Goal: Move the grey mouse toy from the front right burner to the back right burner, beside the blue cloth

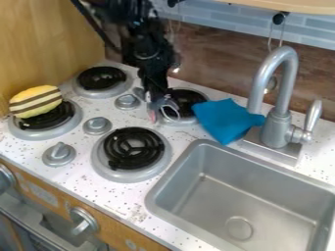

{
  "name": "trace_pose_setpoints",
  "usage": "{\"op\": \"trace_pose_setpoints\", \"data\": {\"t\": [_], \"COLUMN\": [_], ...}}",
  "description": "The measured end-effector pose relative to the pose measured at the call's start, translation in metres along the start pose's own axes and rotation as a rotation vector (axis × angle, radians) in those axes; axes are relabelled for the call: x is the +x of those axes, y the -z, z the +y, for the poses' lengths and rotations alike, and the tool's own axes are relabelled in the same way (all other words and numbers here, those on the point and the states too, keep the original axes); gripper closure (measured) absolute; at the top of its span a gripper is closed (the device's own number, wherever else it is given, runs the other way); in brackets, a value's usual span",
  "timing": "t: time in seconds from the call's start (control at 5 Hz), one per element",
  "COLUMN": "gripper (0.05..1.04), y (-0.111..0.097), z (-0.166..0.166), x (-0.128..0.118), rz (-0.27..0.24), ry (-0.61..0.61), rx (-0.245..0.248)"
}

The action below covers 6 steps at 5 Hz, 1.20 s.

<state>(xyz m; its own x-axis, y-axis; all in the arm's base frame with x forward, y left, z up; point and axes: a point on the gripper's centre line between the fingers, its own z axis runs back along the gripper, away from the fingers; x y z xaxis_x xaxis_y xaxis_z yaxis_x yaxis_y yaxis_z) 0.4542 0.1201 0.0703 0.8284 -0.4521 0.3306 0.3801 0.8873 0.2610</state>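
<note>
Black gripper hangs at far-right burner; cannot tell whether jaws are open or closed. Blue cloth lies just right, beside faucet; tight spacing calls for slow, careful clearance.

The white, speckled counter was backed by a brown wood-grained panel, with blue-grey tiles set above it. The left side was bounded by a tan wooden wall; hooks were mounted over the tiles.
</note>
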Motion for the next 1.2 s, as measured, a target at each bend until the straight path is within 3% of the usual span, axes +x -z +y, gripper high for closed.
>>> {"op": "trace_pose_setpoints", "data": {"t": [0.4,0.6,1.0,1.2], "gripper": [0.755,0.694,0.11,0.079], "y": [0.017,0.019,0.021,0.01], "z": [-0.003,-0.006,-0.013,-0.02], "x": [0.027,0.035,0.027,0.019], "rz": [-0.077,-0.108,-0.112,-0.095], "ry": [0.041,0.06,0.068,0.074], "rx": [-0.035,-0.064,-0.073,-0.05]}}
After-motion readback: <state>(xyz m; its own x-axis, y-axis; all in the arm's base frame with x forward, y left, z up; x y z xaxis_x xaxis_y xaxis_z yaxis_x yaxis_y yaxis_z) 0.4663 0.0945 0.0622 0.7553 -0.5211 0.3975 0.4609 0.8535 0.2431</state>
